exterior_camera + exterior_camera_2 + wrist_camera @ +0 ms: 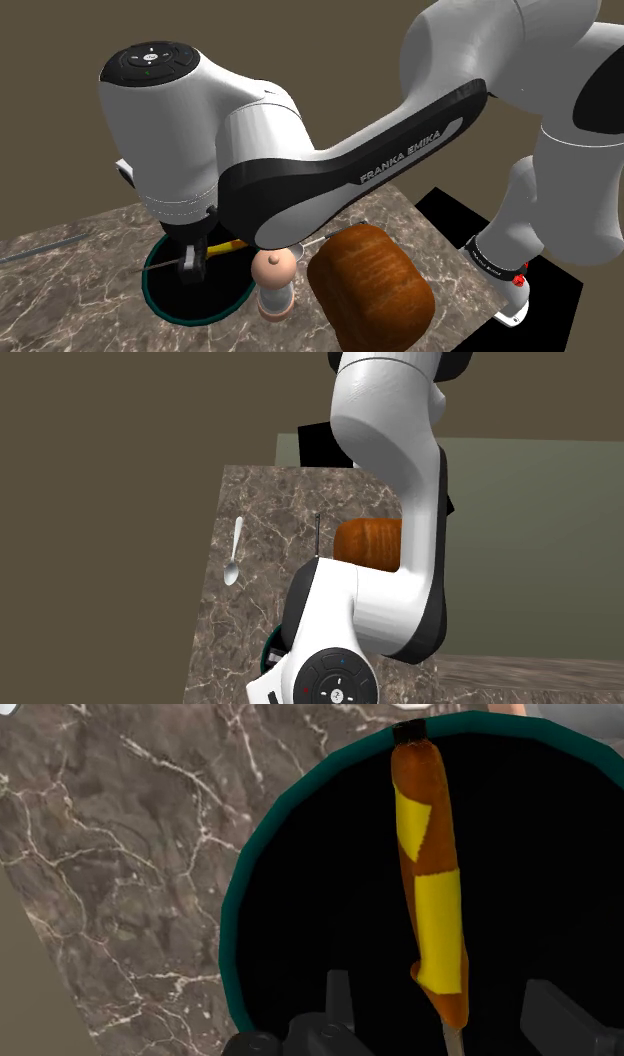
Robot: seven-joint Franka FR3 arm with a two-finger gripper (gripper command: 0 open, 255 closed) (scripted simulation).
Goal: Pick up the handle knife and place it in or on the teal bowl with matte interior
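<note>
Two fingers [337, 999] of the gripper [448, 984] stand apart, with the brown-and-yellow knife [430, 874] between them, untouched, over the teal bowl [232, 904] and its black interior. Just beside the gripper, past the bowl, a tan shaker [272, 285] and a bread loaf [370, 290] crowd the marble counter [90, 290].

The arm [400, 160] bends low, end effector [440, 982] pointing down, fingers [338, 999] apart.

- One knife [430, 874], its handle orange and yellow.
- One bowl [235, 904] with a teal rim and black inside.
- One brown loaf [370, 285].
- One tan grinder [273, 285] with a round knob.
- One grey spoon [233, 560].
- One marbled countertop [120, 854].
</note>
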